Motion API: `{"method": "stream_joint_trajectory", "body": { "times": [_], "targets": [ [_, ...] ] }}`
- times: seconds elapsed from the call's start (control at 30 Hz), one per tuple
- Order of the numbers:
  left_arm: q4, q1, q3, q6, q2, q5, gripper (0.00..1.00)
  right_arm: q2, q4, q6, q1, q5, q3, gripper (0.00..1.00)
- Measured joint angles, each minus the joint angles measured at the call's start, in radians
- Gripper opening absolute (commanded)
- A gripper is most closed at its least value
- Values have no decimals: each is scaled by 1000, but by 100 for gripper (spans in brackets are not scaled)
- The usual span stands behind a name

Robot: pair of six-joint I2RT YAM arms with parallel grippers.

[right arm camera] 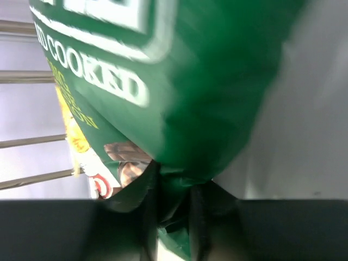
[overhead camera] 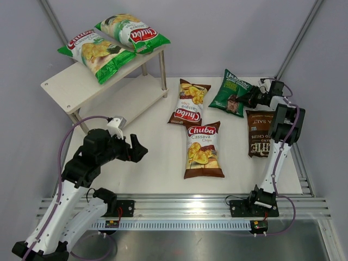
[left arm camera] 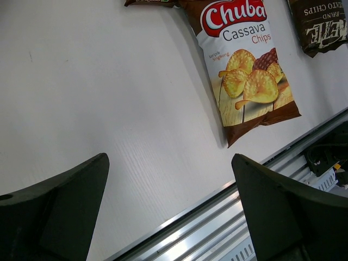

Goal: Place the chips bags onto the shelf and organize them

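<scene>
The shelf [overhead camera: 69, 87] stands at the back left with two green-white chips bags [overhead camera: 97, 53] [overhead camera: 134, 31] lying on its top board. Two brown Chuba bags [overhead camera: 189, 102] [overhead camera: 203, 149] lie flat mid-table. At the back right, my right gripper [overhead camera: 252, 98] is shut on the edge of the dark green bag [overhead camera: 230, 91]; in the right wrist view the pinched green foil [right arm camera: 217, 81] bunches between the jaws of the right gripper [right arm camera: 174, 204]. A dark brown Kettle bag [overhead camera: 260, 133] lies beside that arm. My left gripper [overhead camera: 142, 150] hangs open and empty over the near-left table, with its fingers [left arm camera: 54, 212] wide apart.
The shelf's lower board [overhead camera: 128, 100] is bare. A metal rail [overhead camera: 179, 206] runs along the table's near edge, also in the left wrist view as the rail [left arm camera: 217, 223]. Grey walls enclose the back and sides. The near brown Chuba bag [left arm camera: 244, 65] lies ahead of the left fingers.
</scene>
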Motion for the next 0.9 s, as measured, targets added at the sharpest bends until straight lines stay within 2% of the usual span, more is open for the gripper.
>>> {"method": "stream_joint_trajectory", "body": {
  "times": [0.17, 0.33, 0.57, 0.73, 0.9],
  "targets": [
    [0, 0, 0, 0, 0, -5, 99, -81, 125, 66, 1, -8, -126, 14],
    [-1, 0, 0, 0, 0, -28, 99, -220, 219, 122, 2, 40, -289, 14],
    [-2, 0, 5, 0, 4, -66, 99, -471, 193, 135, 16, 105, -408, 14],
    [2, 0, 45, -21, 37, -59, 99, -686, 164, 115, 97, 159, -510, 14],
    [71, 0, 104, -72, 92, 36, 99, -850, 163, 117, 242, 156, -661, 13]
  ]
}}
